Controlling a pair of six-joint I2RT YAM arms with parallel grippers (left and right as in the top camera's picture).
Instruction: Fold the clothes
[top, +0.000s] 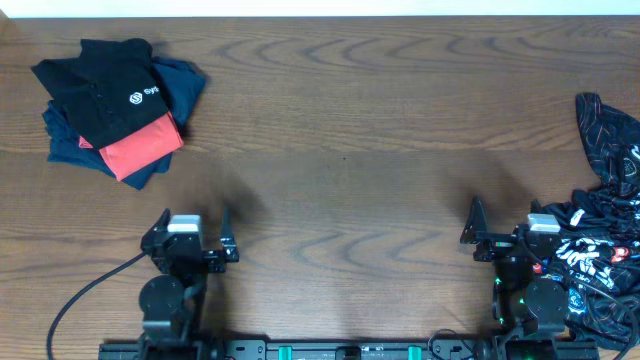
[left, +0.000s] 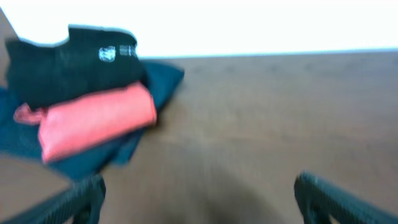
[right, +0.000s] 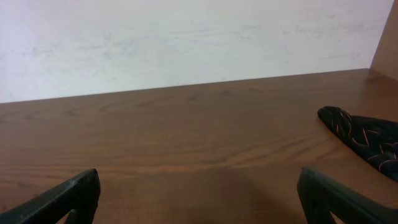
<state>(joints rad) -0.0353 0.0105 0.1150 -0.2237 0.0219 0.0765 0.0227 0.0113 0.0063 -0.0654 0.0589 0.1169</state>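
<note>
A folded stack of clothes lies at the far left: a black garment with a white logo (top: 112, 88) (left: 68, 65) on top, a coral one (top: 146, 148) (left: 96, 121) under it, and navy fabric (top: 186, 84) at the bottom. A loose heap of dark clothes with thin-line print (top: 606, 235) (right: 364, 134) sits at the right edge. My left gripper (top: 197, 218) (left: 199, 199) stands open over bare wood, well short of the stack. My right gripper (top: 505, 215) (right: 199, 199) is open too, just left of the heap, with nothing between its fingers.
The wooden table (top: 350, 130) runs to a pale wall at the back. A black cable (top: 85, 290) curls from the left arm's wrist toward the front left corner. The printed heap drapes against the right arm's base.
</note>
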